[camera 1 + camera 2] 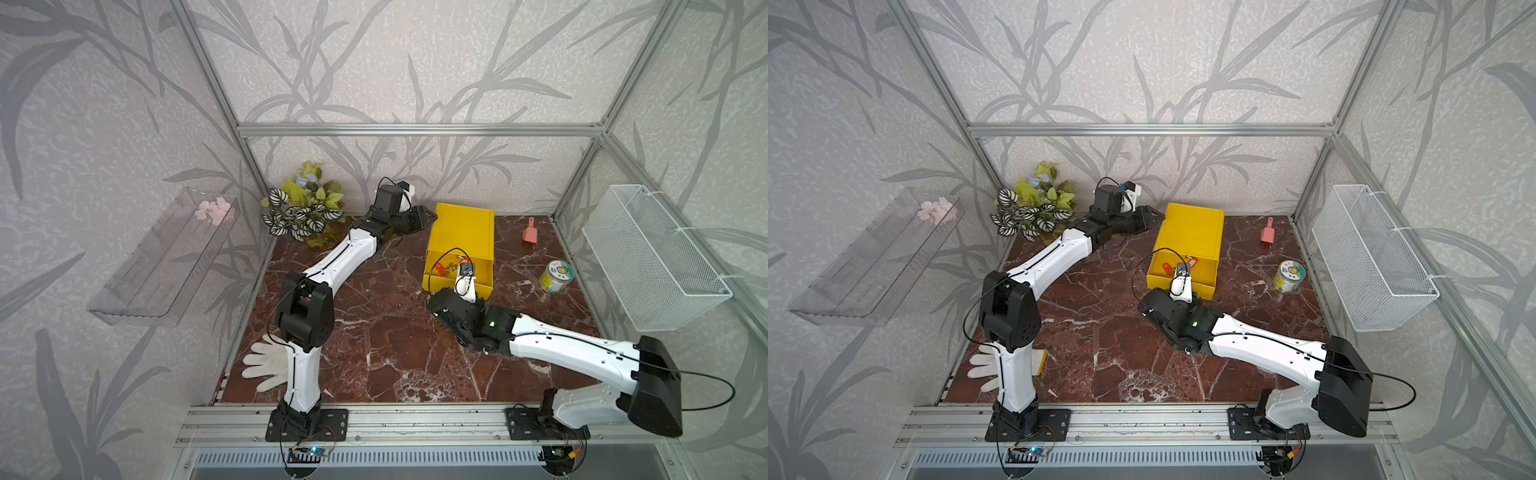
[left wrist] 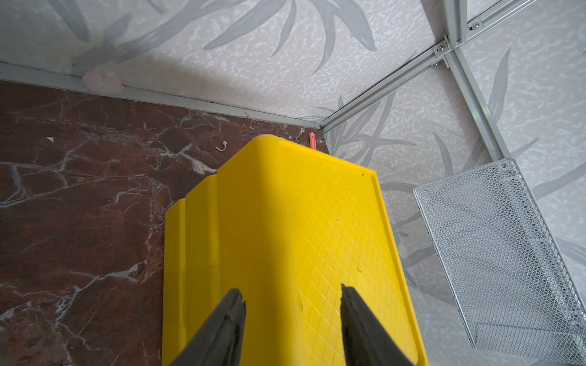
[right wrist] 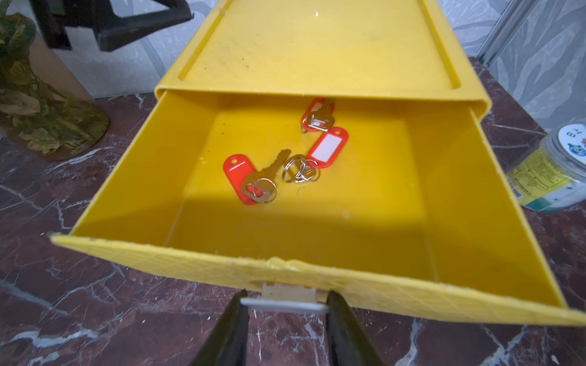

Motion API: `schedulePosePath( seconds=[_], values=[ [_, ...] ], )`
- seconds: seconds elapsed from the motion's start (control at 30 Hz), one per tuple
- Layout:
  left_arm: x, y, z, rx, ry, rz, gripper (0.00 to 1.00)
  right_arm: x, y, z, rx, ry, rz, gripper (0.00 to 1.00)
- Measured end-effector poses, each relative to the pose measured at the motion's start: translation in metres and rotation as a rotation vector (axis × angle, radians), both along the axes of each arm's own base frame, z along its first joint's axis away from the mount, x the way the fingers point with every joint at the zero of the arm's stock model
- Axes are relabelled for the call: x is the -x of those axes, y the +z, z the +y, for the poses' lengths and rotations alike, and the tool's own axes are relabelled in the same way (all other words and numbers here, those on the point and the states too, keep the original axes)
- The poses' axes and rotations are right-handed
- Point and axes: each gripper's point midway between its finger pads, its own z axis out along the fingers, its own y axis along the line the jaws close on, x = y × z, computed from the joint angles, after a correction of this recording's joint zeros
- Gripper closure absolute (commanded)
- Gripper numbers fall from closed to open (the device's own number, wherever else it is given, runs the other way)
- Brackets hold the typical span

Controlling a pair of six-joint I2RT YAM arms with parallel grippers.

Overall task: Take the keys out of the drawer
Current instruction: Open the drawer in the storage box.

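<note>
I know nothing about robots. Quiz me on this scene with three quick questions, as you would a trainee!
1. True or false: the yellow drawer is fully shut.
2. What colour are the tags on the keys lying in it? A) blue B) red C) green
3. Fill in: the ____ claw grips the drawer's white handle.

Key:
1. False. It is pulled open, and the keys show inside.
2. B.
3. Right. The right claw has a finger at each end of the handle.
</note>
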Motion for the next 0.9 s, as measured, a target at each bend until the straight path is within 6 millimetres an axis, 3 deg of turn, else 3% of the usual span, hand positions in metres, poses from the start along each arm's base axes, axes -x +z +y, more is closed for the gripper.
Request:
schedulePosePath(
  seconds=[0.37, 0.57, 0.9],
  values=[
    [0.006, 0.015, 0.003, 0.016, 0.002, -0.020, 0.49, 0.025, -0.006, -0.001, 0.015, -0.003, 0.023, 0.61],
    [0.006, 0.016, 0.002, 0.019, 0.003, -0.021, 0.49, 0.030, -0.003, -0.002, 0.000, 0.001, 0.024, 0.36],
    [0.008, 0.013, 0.005, -0.005, 0.006, -0.018, 0.49, 0.044, 0.009, -0.005, -0.057, 0.049, 0.090, 0.33]
  ],
)
